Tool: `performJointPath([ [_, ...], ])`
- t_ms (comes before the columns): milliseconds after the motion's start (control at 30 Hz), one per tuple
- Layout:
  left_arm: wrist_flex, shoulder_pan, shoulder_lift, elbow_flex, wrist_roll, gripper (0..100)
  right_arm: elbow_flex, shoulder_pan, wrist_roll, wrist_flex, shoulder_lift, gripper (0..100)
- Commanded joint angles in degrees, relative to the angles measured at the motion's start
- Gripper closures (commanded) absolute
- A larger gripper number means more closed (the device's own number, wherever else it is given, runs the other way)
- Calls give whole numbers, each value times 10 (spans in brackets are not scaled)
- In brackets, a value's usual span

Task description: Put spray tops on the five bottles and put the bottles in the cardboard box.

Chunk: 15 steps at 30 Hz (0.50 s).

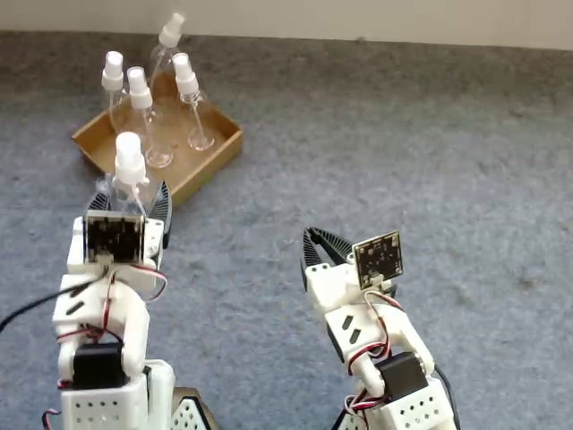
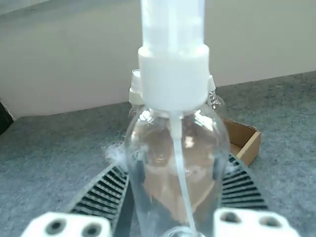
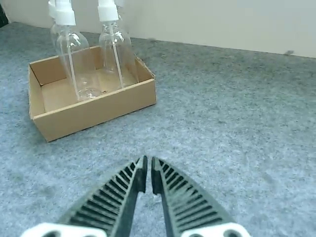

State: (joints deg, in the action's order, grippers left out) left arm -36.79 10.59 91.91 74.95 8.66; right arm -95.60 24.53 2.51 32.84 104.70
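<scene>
The cardboard box (image 1: pixel 213 159) sits at the far left of the grey carpet and holds several clear bottles (image 1: pixel 185 98) standing upright with white spray tops. A further clear bottle (image 1: pixel 131 166), also with a white spray top, stands upright at the box's near edge, with my left gripper (image 1: pixel 131 199) shut on its body. In the left wrist view this bottle (image 2: pixel 173 143) stands between the ribbed fingers (image 2: pixel 106 190), the box's corner (image 2: pixel 244 140) behind it. My right gripper (image 1: pixel 313 240) is shut and empty over open carpet, well right of the box (image 3: pixel 94 111); its closed tips (image 3: pixel 148 170) point toward the box.
Grey carpet (image 1: pixel 403 134) stretches free to the right of the box and beyond the right arm. A pale wall (image 3: pixel 222 19) borders the far edge.
</scene>
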Motion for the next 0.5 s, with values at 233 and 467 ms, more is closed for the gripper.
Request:
performJointPath([
  [233, 40, 5, -267, -133, 3, 940, -78, -7, -4, 1, 4, 978],
  [467, 195, 51, -404, -131, -4, 940, -78, -7, -4, 1, 4, 978],
])
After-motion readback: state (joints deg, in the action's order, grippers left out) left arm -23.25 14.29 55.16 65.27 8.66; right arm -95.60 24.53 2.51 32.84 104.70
